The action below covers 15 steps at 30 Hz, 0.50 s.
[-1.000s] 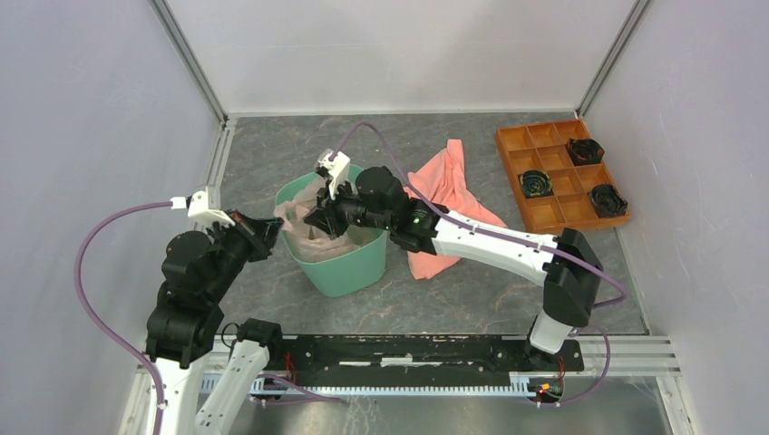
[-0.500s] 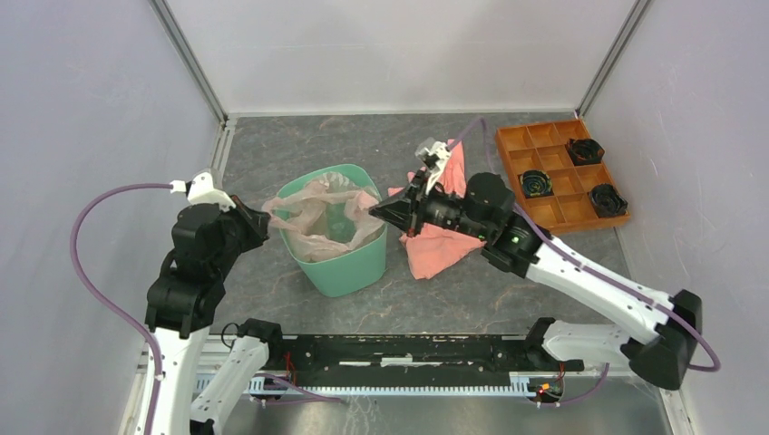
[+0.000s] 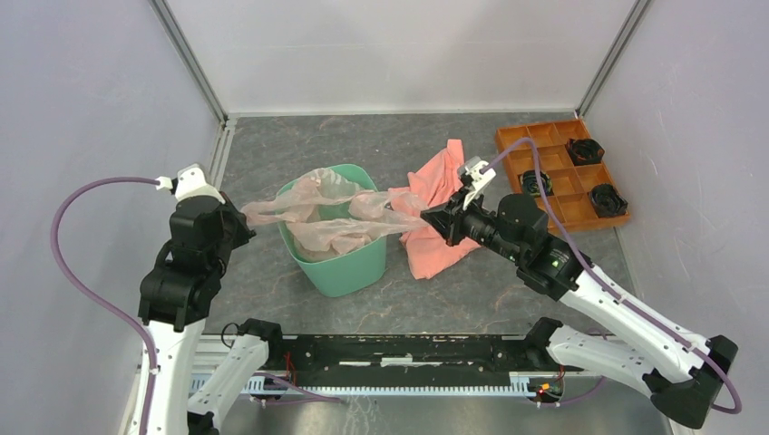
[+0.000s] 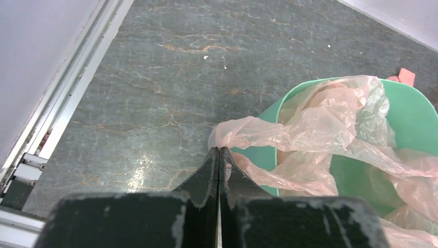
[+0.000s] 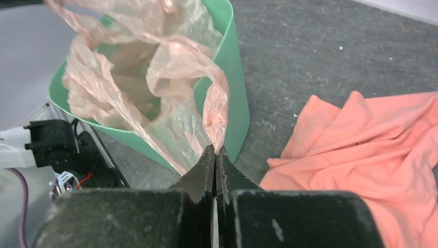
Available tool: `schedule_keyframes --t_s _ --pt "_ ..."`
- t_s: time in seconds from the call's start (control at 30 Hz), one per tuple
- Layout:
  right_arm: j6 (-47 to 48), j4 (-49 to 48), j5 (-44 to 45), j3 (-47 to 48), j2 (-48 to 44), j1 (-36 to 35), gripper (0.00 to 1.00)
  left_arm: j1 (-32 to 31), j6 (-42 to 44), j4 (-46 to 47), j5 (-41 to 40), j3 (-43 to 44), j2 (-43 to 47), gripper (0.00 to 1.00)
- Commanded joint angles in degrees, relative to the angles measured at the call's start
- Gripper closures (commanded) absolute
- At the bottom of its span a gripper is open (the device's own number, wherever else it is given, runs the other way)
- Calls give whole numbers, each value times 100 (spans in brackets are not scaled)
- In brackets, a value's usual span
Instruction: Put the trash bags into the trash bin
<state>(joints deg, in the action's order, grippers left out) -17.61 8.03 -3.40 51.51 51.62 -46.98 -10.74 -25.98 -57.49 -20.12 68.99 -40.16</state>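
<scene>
The mint-green trash bin (image 3: 349,267) stands upright in the middle of the table. The pale pink trash bag (image 3: 331,213) lies in and across its mouth, stretched out past both sides. My left gripper (image 3: 245,216) is shut on the bag's left edge (image 4: 232,132), left of the bin rim (image 4: 289,98). My right gripper (image 3: 428,218) is shut on the bag's right edge (image 5: 217,111), right of the bin (image 5: 235,77) and over the cloth. The bag's lower part hangs inside the bin.
A salmon-orange cloth (image 3: 440,186) lies crumpled right of the bin, also in the right wrist view (image 5: 372,150). An orange compartment tray (image 3: 553,177) with black items sits at the back right. Metal frame rails run along the left and back edges.
Both grippers have pulled apart, the left one leftward and the right one out of the bin and rightward, stretching the bag wide across the bin's mouth.
</scene>
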Motion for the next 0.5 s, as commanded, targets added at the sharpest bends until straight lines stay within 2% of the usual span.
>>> schedule_keyframes --t_s 0.0,0.1,0.27,0.47 --pt "278 -122 -20 -325 -129 6 100 -16 262 -15 -380 148 131 98" --pt "524 -271 -188 -417 -215 9 100 -16 467 189 -440 176 298 98" --pt "870 219 1219 -387 -303 7 100 -16 808 380 -788 200 262 98" --pt "898 53 1138 -515 -388 5 100 -16 999 626 -984 194 -61 98"
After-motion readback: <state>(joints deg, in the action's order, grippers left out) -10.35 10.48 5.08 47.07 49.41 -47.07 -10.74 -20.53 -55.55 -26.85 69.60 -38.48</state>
